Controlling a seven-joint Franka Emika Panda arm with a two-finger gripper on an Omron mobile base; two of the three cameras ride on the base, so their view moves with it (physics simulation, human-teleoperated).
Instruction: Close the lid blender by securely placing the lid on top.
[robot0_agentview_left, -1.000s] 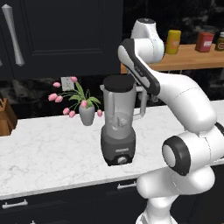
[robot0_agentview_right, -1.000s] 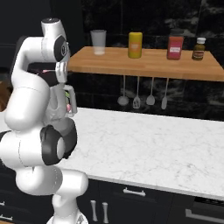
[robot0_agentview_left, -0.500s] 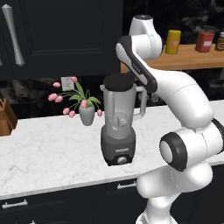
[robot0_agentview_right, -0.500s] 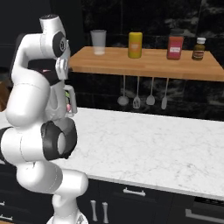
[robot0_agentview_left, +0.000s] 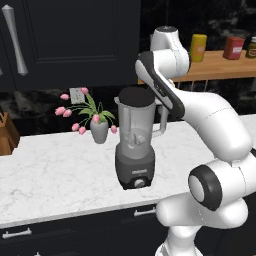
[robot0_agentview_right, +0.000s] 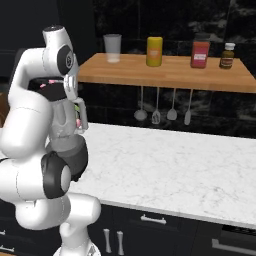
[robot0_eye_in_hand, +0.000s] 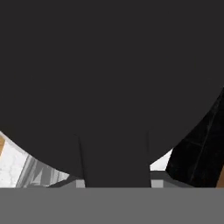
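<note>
The blender (robot0_agentview_left: 135, 165) stands on the marble counter, its dark grey base and front knob facing me. The black round lid (robot0_agentview_left: 136, 96) sits level over the mouth of the translucent jar. My arm reaches over and behind the jar top, and its links hide the hand in the left base view. From the right base view the jar (robot0_agentview_right: 64, 120) and its side handle show between my arm's links. In the hand view the lid (robot0_eye_in_hand: 112, 65) spreads across almost the whole picture, very close. My gripper (robot0_eye_in_hand: 113, 144) is a dark shape against it, so its jaws cannot be made out.
A vase of pink tulips (robot0_agentview_left: 99, 131) stands just left of the blender. The wooden shelf (robot0_agentview_right: 165, 75) above the counter carries a clear glass (robot0_agentview_right: 112, 47) and several jars, with utensils (robot0_agentview_right: 156, 112) hanging below. A wooden knife block (robot0_agentview_left: 6, 135) sits at the far left.
My arm's upper joints have lowered slightly. The lid and the blender have stayed where they were.
</note>
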